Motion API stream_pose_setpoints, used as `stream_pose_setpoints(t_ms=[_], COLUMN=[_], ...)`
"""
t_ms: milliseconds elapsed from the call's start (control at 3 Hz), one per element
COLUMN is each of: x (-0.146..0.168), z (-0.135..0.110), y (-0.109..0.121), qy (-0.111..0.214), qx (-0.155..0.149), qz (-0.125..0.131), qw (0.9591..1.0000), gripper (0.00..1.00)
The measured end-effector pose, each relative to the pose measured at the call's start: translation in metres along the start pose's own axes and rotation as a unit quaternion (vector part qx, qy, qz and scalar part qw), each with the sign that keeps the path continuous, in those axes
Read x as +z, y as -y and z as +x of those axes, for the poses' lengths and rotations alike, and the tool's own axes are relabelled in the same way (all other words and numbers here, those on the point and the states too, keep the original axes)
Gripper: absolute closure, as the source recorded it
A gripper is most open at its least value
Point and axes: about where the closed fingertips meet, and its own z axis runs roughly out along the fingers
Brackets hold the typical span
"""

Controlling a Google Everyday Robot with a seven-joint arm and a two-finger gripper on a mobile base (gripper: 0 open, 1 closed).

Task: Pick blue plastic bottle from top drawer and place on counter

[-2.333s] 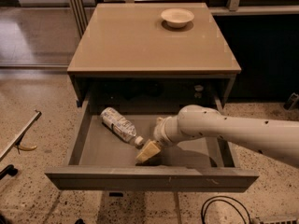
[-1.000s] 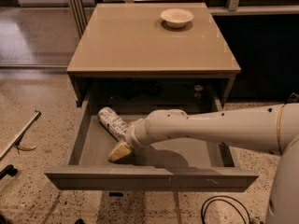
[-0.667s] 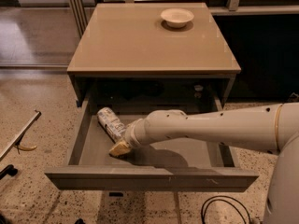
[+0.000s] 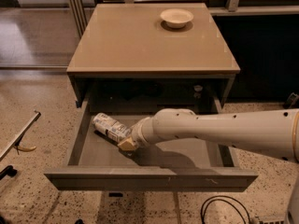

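Note:
The blue plastic bottle point(image 4: 109, 127) lies on its side in the left part of the open top drawer point(image 4: 149, 178), its cap end hidden behind my gripper. My gripper point(image 4: 127, 145) reaches down into the drawer from the right on a white arm and sits at the bottle's right end, touching or nearly touching it. The tan fingertips point(image 4: 126, 146) point down toward the drawer floor. The counter point(image 4: 140, 41) is the glossy tan top above the drawer.
A shallow white bowl point(image 4: 176, 17) sits at the back right of the counter. A small fitting point(image 4: 198, 88) shows at the drawer's back right. A metal bar point(image 4: 18, 134) lies on the speckled floor at left; a black cable point(image 4: 224, 209) lies at lower right.
My arm swung left across the drawer from its middle toward the bottle, then moved closer, so the gripper now sits at the bottle's right end. The bottle has shifted and turned a little.

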Motion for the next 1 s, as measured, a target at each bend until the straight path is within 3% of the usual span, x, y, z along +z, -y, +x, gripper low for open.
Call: stream_pose_setpoints(t_ms=[333,667,1000], x=[-0.037,-0.078,-0.116], z=[0.01,0.014,-0.001], y=[0.013,0.03,0.043], qy=[0.005,0.001,-0.014], qx=[0.007,-0.001,-0.043], qz=[0.014,0.024,0.027], qw=[0.9999,0.9997,0.9986], gripper=[1.0,1.0,1.0])
